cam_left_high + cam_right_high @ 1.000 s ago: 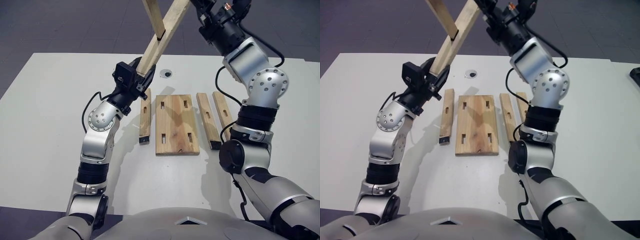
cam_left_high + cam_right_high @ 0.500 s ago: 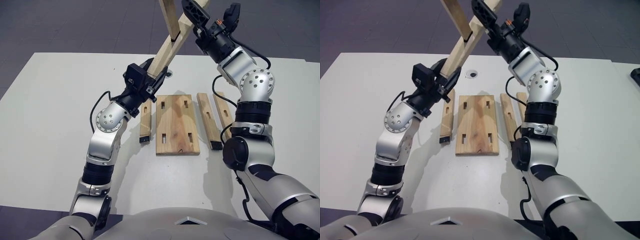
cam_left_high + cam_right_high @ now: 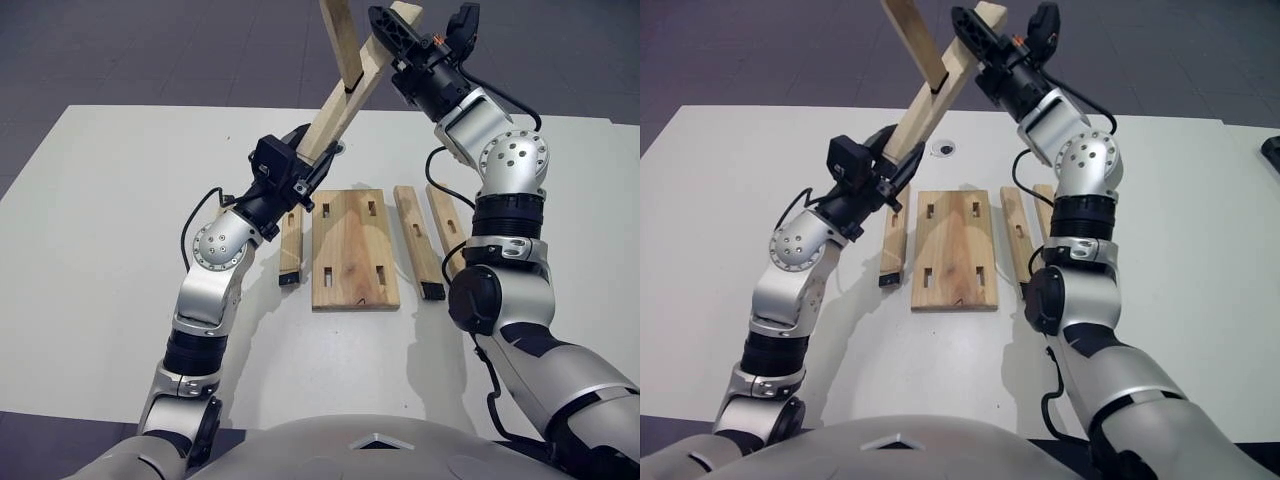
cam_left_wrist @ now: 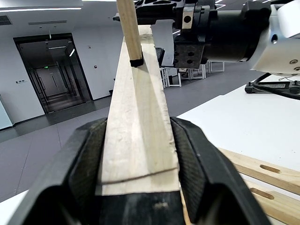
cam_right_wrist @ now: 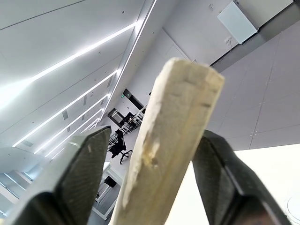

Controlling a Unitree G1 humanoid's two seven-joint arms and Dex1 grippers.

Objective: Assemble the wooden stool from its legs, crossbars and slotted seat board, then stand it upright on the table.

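The left gripper (image 3: 305, 160) is clamping the lower end of a leg (image 3: 345, 100), which is slanting up over the table (image 3: 100, 200) with a crossbar (image 3: 340, 35) sticking out of its slot. The right gripper (image 3: 425, 20) is straddling the leg's top end with its fingers about half open and closing. If those fingers are closing off-centre or pushing sideways, the leg is likely twisting in the left grip, and the crossbar, seemingly only pressed in, is risking working loose and dropping toward the seat board (image 3: 353, 250) below.
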